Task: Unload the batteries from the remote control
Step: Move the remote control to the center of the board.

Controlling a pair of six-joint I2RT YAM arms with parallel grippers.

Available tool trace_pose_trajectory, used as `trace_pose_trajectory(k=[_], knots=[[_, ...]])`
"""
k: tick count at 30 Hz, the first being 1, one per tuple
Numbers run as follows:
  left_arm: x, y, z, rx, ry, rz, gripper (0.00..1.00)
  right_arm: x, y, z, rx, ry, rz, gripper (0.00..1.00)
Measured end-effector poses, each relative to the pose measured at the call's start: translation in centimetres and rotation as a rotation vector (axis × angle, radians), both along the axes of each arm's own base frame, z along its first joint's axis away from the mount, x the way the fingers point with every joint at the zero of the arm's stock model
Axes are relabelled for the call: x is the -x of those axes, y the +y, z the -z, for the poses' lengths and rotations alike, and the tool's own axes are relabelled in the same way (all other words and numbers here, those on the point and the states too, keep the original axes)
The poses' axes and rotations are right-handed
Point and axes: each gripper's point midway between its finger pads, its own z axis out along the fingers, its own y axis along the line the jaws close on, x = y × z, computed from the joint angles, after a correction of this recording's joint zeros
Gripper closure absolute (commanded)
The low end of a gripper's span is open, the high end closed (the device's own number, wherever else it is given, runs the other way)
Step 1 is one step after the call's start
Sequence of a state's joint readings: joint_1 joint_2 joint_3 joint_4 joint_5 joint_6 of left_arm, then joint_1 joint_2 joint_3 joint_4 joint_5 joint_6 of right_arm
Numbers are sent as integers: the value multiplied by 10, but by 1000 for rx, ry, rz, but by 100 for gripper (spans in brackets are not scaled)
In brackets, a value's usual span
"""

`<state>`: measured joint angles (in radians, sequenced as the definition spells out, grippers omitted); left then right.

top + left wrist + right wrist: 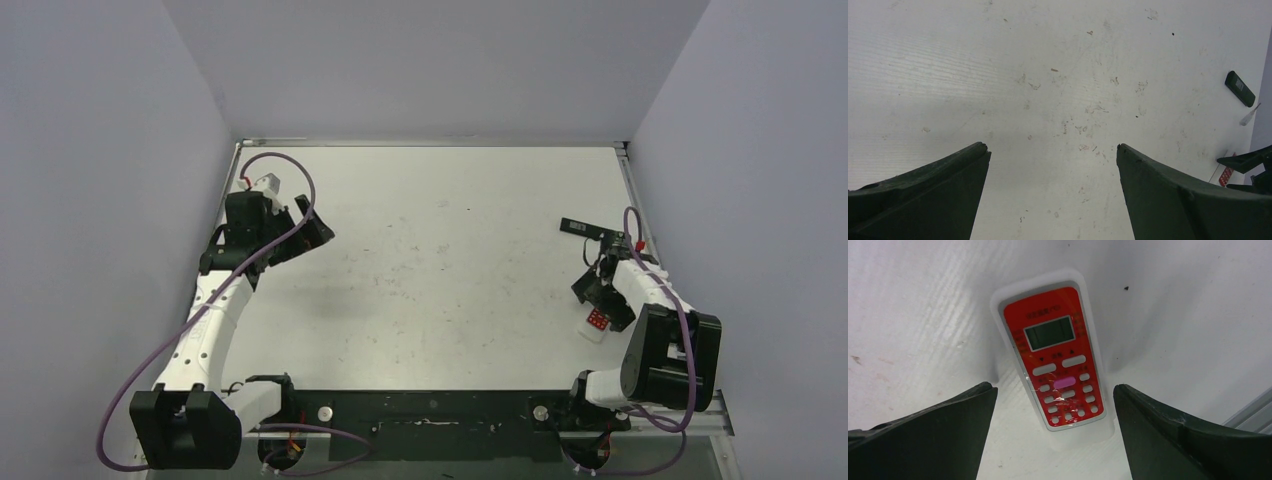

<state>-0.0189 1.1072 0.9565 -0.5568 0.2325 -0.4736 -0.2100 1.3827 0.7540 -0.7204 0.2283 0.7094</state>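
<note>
Since the remote control [1053, 357] lies face up on the table [450, 280], red keypad and small screen toward my right wrist camera, I can't see its back or any battery door. No batteries show in any view. If the cells are in it, they are hidden from me, so I judge the unloading barely begun, with nothing taken out that I can point to.

The remote sits near the table's right edge, on the near half. My right gripper [1054, 388] hangs over the remote's keypad end, released, with one finger on either side of the white casing. As far as I can tell it is not touching.

What's left, as I read it, is to take hold of the remote, turn it over, open the back and lift the cells out.

Farther out, beyond the right gripper, a small black rectangular plate [1239, 88] lies on the table with a small white piece [1249, 117] just beside it. Whether that plate is a battery cover I can't tell.

My left gripper [1052, 146] is well apart at the far left, jaws spread, holding nothing.
</note>
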Motion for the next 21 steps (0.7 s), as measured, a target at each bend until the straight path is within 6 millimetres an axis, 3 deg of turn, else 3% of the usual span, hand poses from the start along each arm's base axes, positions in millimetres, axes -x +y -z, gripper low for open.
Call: trace_pose_trajectory(k=[3, 6, 15, 21], knots=[[-1, -1, -1, 3, -1, -2, 2, 11, 6, 12, -27, 19, 13, 9], [-1, 0, -1, -1, -1, -7, 2, 8, 8, 14, -37, -8, 22, 3], [-2, 1, -1, -3, -1, -19, 1, 3, 25, 16, -75, -90, -45, 36], [-1, -4, -2, 5, 0, -11, 1, -9, 64, 1, -94, -192, -224, 42]])
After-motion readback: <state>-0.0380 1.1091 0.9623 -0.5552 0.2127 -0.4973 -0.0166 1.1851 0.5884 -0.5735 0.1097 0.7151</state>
